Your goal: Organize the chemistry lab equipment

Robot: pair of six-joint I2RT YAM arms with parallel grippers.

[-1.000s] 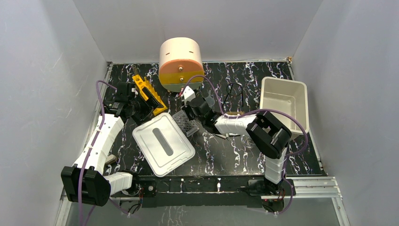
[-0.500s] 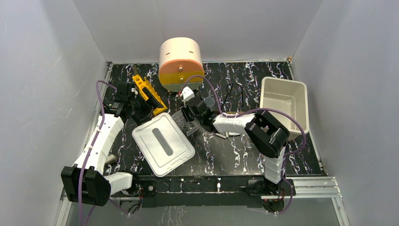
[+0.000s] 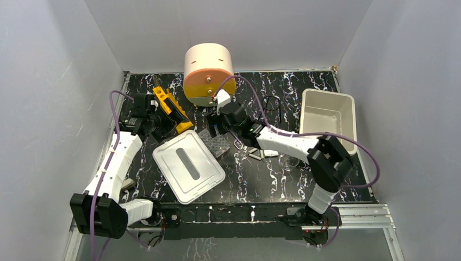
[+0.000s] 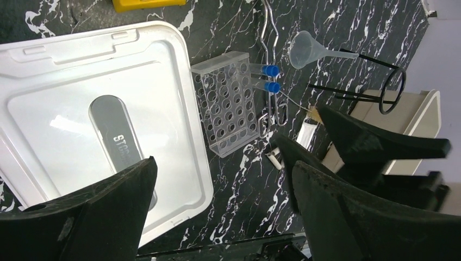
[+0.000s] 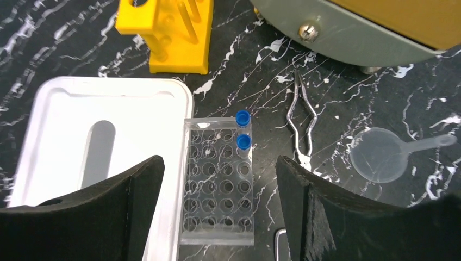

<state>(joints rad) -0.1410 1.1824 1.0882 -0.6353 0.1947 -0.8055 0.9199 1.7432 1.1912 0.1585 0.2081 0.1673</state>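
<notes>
Plain grey walls [image 3: 54, 81]; black white-veined marble tabletop [image 3: 272, 185]; even light.

Open table [image 3: 272, 182] lay along the near edge, from the white lid [image 3: 188, 166] across to the near right corner. The lid blocked the near left; the clear tube rack [image 5: 217, 182] sat just beside its right edge, apparently touching. Beyond, forceps [image 5: 301, 130] and a funnel [image 5: 380, 160] lay apart before the drawer unit [image 3: 209, 73] at the far edge. The yellow rack [image 3: 171, 109] closed the far left, the white bin [image 3: 329, 122] the right edge.
</notes>
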